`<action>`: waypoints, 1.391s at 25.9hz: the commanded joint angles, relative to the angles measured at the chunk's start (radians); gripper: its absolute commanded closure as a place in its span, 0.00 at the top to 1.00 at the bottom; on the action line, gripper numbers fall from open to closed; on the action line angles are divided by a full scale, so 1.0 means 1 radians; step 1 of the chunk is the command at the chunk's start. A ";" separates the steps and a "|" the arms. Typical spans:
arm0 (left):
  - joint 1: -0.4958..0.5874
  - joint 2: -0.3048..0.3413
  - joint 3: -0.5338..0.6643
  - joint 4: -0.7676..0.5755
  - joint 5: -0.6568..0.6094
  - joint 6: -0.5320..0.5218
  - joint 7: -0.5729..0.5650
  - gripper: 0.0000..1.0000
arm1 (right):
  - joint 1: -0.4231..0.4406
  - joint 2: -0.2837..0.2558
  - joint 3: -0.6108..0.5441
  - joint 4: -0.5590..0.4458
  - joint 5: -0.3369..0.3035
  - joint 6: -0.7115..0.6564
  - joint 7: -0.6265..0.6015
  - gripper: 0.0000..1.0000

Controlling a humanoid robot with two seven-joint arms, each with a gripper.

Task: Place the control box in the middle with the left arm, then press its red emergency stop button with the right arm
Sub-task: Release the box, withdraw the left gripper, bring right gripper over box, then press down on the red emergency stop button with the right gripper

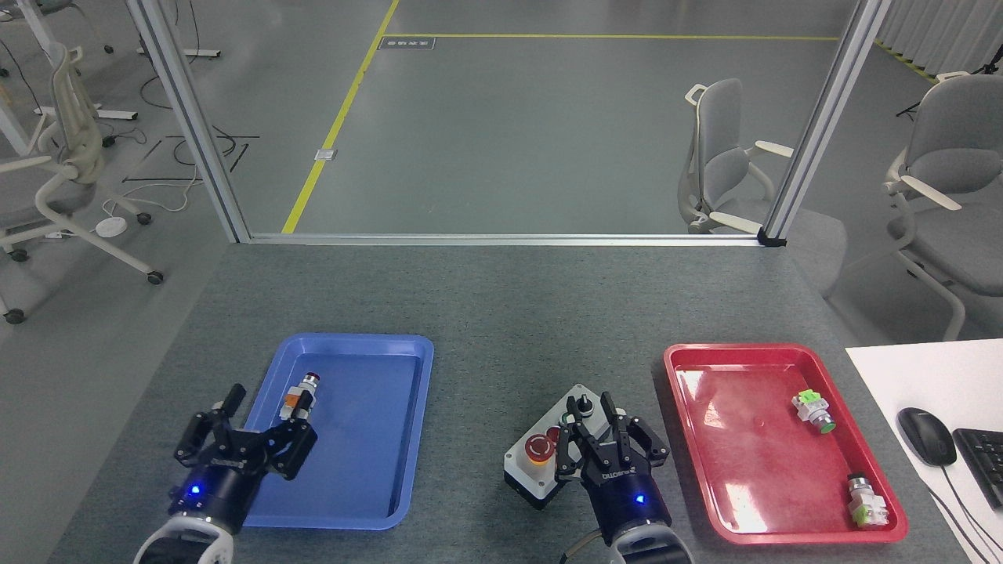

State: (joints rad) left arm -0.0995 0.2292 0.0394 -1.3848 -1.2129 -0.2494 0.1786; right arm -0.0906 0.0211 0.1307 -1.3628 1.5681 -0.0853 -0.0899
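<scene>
The control box [523, 468], light grey with a black base, lies at an angle on the grey felt table [501, 313] between the two trays. Its red emergency stop button [537, 448] shows at the near-left end, and the black knob [582, 405] at the far end. My right gripper [610, 439] hovers open over the box's right half, hiding the green and small red buttons, with one finger close beside the big red button. My left gripper [249, 432] stands open over the blue tray's left rim, far from the box and holding nothing.
The blue tray [353, 501] holds a loose orange-and-white push-button part [300, 396] just beyond my left gripper. The red tray [752, 501] on the right holds two green-and-white parts [812, 412] [866, 503]. A white desk with a mouse [926, 435] adjoins at the right.
</scene>
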 commanded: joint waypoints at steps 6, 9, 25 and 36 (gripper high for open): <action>-0.140 -0.005 0.129 0.148 0.041 0.088 -0.010 0.99 | 0.000 0.026 0.047 0.047 0.027 -0.062 0.001 0.00; -0.155 -0.013 0.129 0.150 0.041 0.145 -0.013 0.99 | 0.000 0.036 0.059 0.068 0.027 -0.064 0.002 0.00; -0.155 -0.065 0.114 0.108 0.013 0.223 -0.008 0.99 | -0.001 0.045 0.069 0.168 0.017 -0.004 0.007 0.00; -0.154 -0.053 0.114 0.104 0.012 0.217 -0.013 0.99 | -0.006 0.037 0.059 0.074 -0.020 0.025 -0.007 0.18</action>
State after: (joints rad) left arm -0.2535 0.1752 0.1520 -1.2781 -1.2010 -0.0297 0.1652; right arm -0.0934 0.0629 0.1959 -1.2393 1.5670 -0.0664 -0.0730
